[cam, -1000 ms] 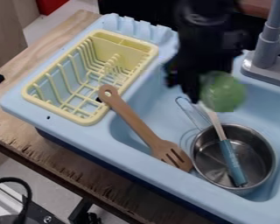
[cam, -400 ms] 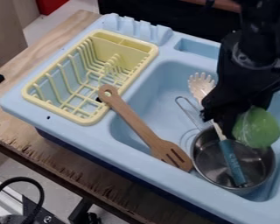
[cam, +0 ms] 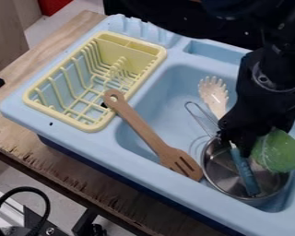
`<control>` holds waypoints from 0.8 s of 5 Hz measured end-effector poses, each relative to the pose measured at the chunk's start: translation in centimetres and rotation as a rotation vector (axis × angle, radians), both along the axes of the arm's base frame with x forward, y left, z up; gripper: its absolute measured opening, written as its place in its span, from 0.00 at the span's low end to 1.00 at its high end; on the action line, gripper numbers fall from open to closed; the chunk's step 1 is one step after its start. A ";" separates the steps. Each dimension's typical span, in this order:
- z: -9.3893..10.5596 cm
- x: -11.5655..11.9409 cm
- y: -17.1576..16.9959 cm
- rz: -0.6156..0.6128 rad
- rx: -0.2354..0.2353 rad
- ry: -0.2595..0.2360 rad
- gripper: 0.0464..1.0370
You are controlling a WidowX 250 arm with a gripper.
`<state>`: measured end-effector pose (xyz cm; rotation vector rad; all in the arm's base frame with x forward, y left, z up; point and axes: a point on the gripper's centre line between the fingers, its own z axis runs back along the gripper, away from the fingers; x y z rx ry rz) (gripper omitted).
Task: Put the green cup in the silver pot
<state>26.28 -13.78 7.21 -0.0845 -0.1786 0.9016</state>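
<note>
My gripper (cam: 244,140) hangs over the back part of the silver pot (cam: 221,173), at the right side of the sink. It is shut on the green cup (cam: 277,151), which is tilted and covers the pot's right rear rim from this view. The pot stands in the basin with its wire handle toward the back left. A spoon-like utensil with a teal handle (cam: 246,174) leans in the pot, partly behind the gripper.
A wooden slotted spatula (cam: 144,129) lies across the sink's left edge, its head beside the pot. The yellow dish rack (cam: 138,50) stands on the left of the blue sink (cam: 165,94). A pale toothed utensil head (cam: 213,92) lies behind the pot.
The gripper and green cup have moved right and downward in the view, from above the back of the basin to over the pot. The pot, spatula and rack have kept their places.
</note>
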 end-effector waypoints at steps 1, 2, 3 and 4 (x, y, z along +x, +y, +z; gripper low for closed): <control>-0.2 -0.6 -0.2 -0.018 -0.007 0.038 0.86; -0.2 -0.7 0.0 -0.032 -0.007 0.050 0.97; 0.1 -0.8 0.2 -0.038 -0.003 0.055 0.96; 0.9 -0.7 0.4 -0.053 -0.008 0.037 0.96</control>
